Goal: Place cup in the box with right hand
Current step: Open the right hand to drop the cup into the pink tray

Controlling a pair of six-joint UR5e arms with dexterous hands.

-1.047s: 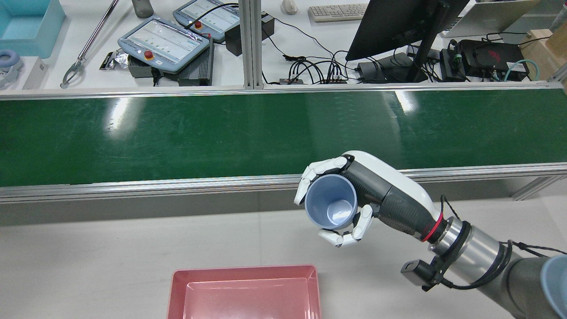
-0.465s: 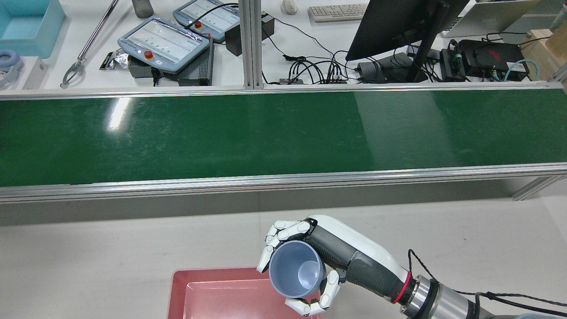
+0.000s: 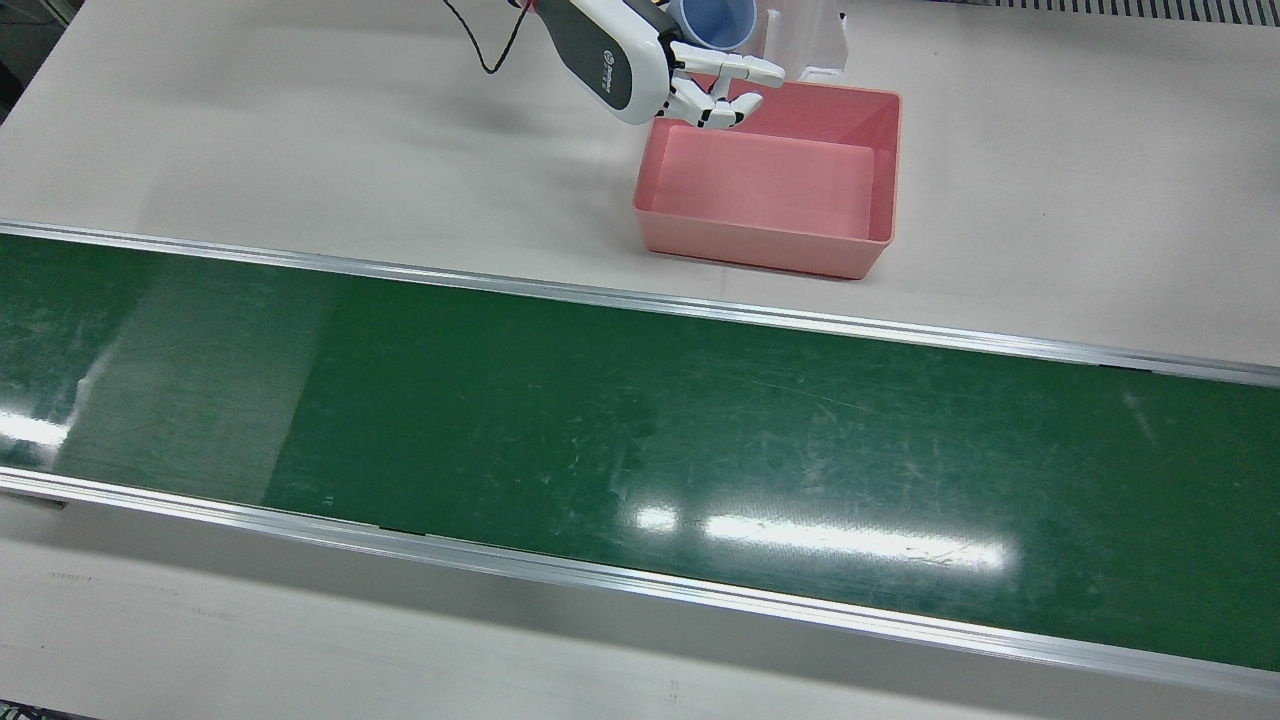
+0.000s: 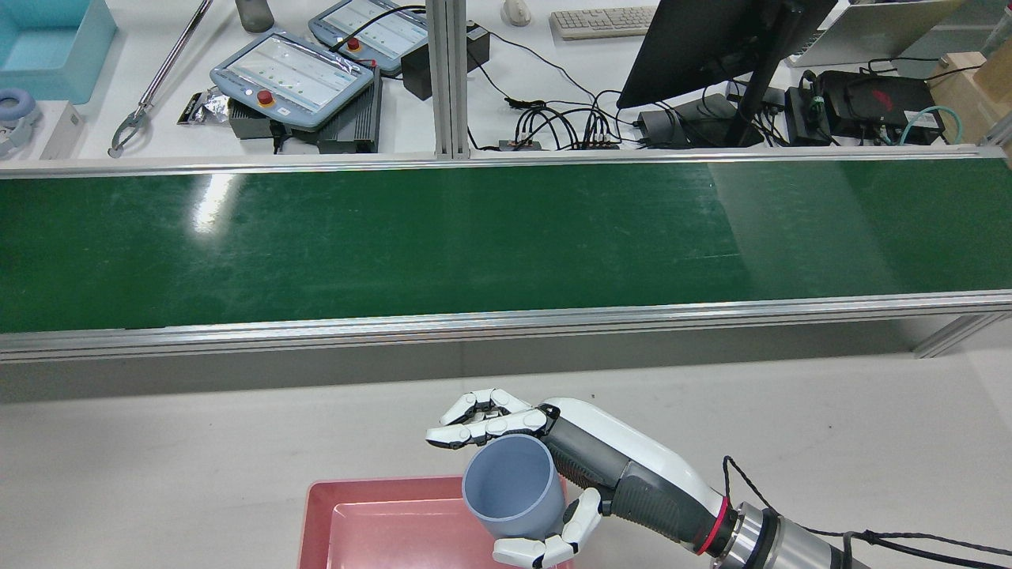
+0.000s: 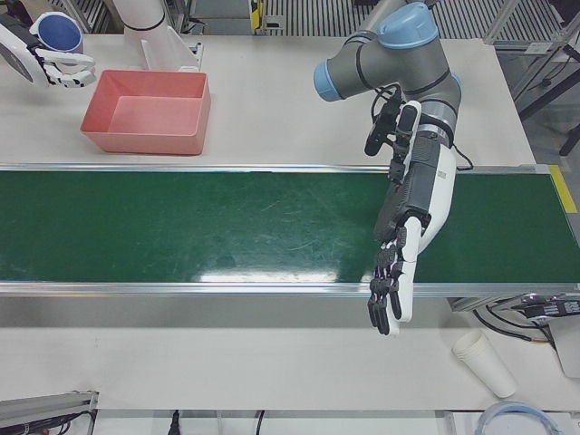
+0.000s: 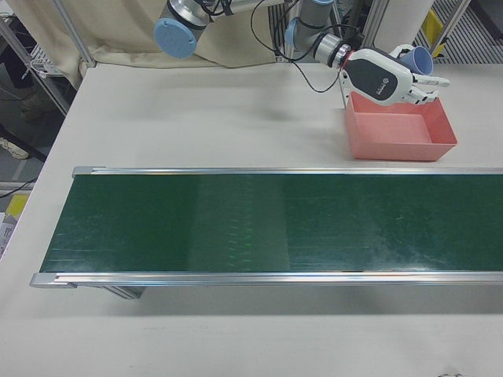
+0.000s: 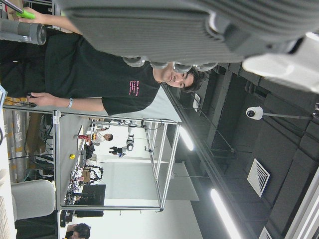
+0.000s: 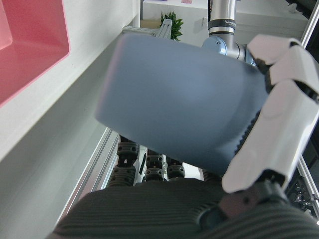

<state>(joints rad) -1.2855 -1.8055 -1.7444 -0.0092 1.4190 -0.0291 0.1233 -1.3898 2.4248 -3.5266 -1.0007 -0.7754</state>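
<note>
My right hand (image 4: 609,462) is above the right far corner of the pink box (image 4: 318,506), with its fingers (image 4: 474,419) spread off the blue cup (image 4: 510,490). The cup tilts mouth-up against the palm and thumb, over the box's edge. It is blurred in the right hand view (image 8: 184,114) while the fingers (image 8: 284,109) stay sharp. The front view shows the hand (image 3: 640,55), cup (image 3: 715,20) and box (image 3: 770,238); so does the right-front view, with hand (image 6: 385,78), cup (image 6: 416,56) and box (image 6: 393,148). My left hand (image 5: 408,236) hangs open over the belt.
The green conveyor belt (image 4: 395,237) runs across the table between metal rails (image 4: 474,324). Teach pendants (image 4: 292,79), cables and a monitor (image 4: 711,39) lie beyond it. A stack of white paper cups (image 5: 485,362) lies on the front table.
My right hand carried the cup from the belt's near rail down to the box's corner. Its fingers have now opened off the cup, which tilts more upright.
</note>
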